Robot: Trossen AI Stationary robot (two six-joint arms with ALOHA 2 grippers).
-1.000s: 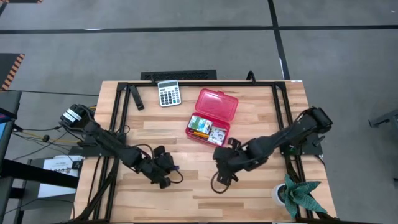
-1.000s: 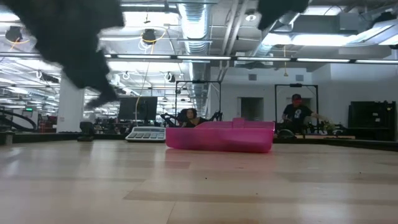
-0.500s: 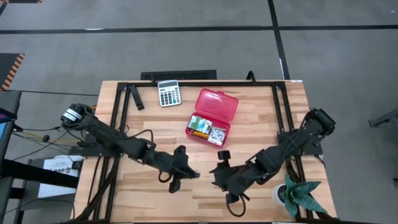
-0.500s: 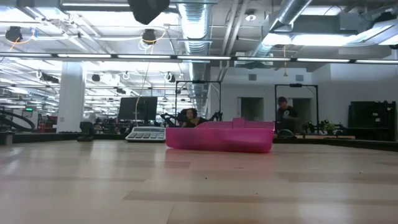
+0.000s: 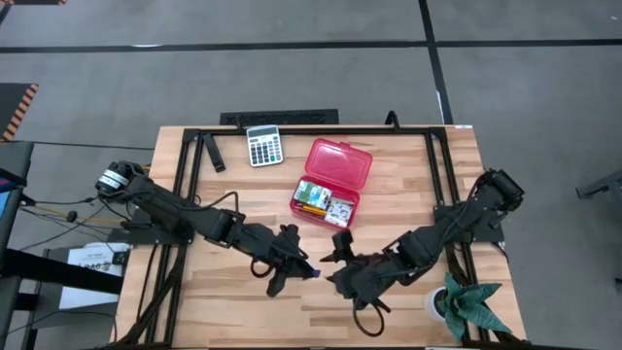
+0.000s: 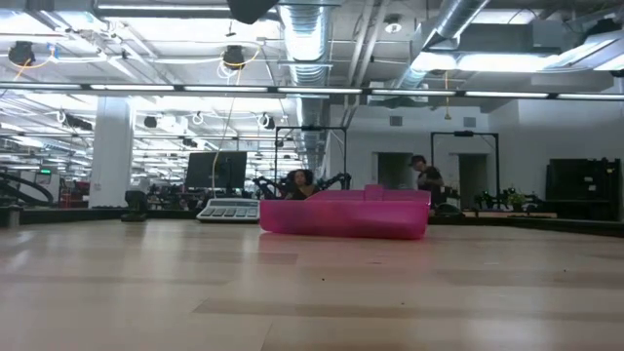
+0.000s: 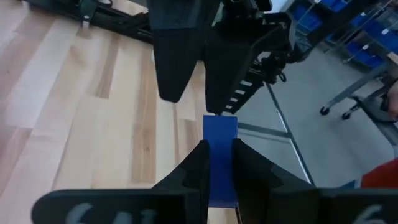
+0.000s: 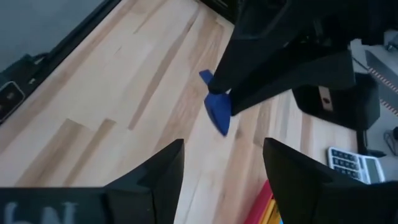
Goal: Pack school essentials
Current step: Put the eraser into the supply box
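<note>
Top-down: my left pincer (image 5: 303, 268) and right pincer (image 5: 335, 269) nearly meet low-centre on the wooden worktop (image 5: 408, 165); a bump seems possible.

Left wrist cam: left pincer clamps a small blue piece (image 7: 220, 138); it could slip.

Right wrist cam: right pincer spread, empty.

Low cam: pink case (image 6: 343, 213) mid-frame, open workshop behind.

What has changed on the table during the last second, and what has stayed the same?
Both arms moved toward the middle of the table's near part. The left pincer travelled right, holding a small blue piece, and now faces the right pincer, which is open and close to it, first having swung toward the near edge. The red case and the calculator stayed in place. In the room behind, a person walked left.
</note>
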